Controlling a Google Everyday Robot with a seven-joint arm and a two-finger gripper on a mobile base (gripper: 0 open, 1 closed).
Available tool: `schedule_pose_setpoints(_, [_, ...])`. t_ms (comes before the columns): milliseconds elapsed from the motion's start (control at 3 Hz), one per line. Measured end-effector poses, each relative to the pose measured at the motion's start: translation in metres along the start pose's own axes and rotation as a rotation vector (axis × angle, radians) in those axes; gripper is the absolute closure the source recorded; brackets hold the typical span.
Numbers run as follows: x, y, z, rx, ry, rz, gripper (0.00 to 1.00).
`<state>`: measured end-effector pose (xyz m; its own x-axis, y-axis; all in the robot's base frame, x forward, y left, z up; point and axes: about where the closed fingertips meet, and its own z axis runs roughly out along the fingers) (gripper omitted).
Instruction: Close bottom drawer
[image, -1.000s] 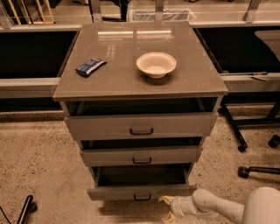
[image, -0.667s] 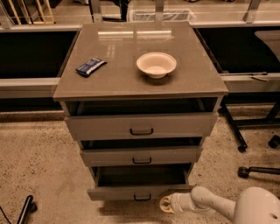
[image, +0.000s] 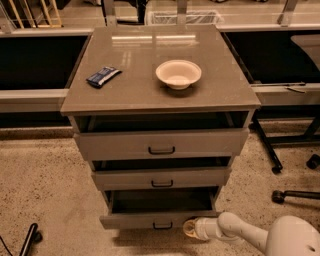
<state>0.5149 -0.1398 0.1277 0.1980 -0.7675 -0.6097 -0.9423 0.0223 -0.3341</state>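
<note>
The bottom drawer (image: 145, 219) is the lowest of the cabinet's three, grey-brown with a small dark pull handle (image: 162, 226). It stands pulled out farther than the two above, and its dark inside shows. My gripper (image: 190, 228) is at the end of the white arm (image: 240, 231) that reaches in from the lower right. It sits against the right end of the bottom drawer's front, just right of the handle.
The middle drawer (image: 161, 178) and the top drawer (image: 161, 143) also stand partly open. A cream bowl (image: 178, 74) and a dark blue packet (image: 103, 76) lie on the cabinet top (image: 150, 95). Chair legs with wheels (image: 280, 196) stand on the floor at the right.
My gripper has moved a little left and in toward the bottom drawer's front. The drawers look the same.
</note>
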Motion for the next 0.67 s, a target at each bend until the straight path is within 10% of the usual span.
schedule_pose_setpoints(667, [-0.0119, -0.0164, 0.0060, 0.056, -0.046, 0.003, 0.44])
